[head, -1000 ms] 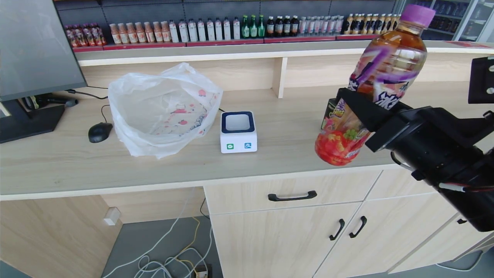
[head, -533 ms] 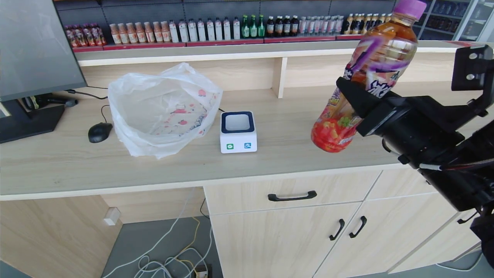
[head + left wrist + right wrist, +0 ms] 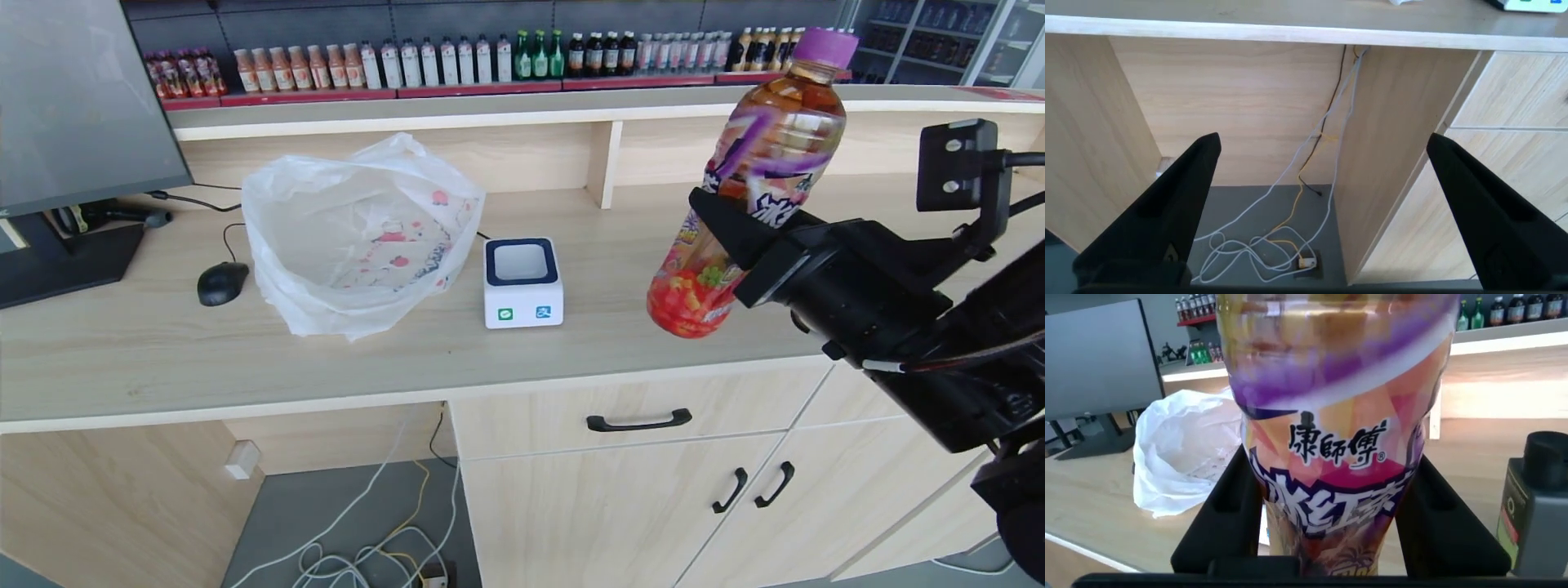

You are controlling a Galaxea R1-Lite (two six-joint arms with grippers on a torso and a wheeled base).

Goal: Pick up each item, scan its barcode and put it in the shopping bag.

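Right gripper [image 3: 739, 233] holds the bottle [image 3: 771, 139] in the air over the right part of the counter [image 3: 163, 359], not touching it. Fingers pinch the bottle around its label, one on each side; the right wrist view shows this close up, with the gripper [image 3: 1331, 510] clamped on the bottle [image 3: 1331, 400]. Bottle is tilted, purple cap up and away from the robot, red base down toward the counter's front edge. Amber liquid shows in the upper part.

Bag [image 3: 286, 245] stands on the counter left of centre, white plastic, mouth open upward. Scanner [image 3: 522, 282] is a small white box with a dark-framed top window, just right of the bag, apart from the bottle. Bottle is right of the scanner and higher than it. Bag [image 3: 1184, 465] also shows behind the bottle from the right wrist.

Left gripper [image 3: 1323, 147] is low, near counter level, facing the open recess under the counter. Its fingers [image 3: 1176, 212] are spread wide with nothing between them. Cables [image 3: 1282, 237] lie on the floor in the recess.

Other stuff: mouse [image 3: 222, 282] left of the bag, monitor [image 3: 73, 98] at far left, dark container [image 3: 1534, 506] on the counter near the bottle, and a shelf of drinks [image 3: 457, 61] behind the counter.
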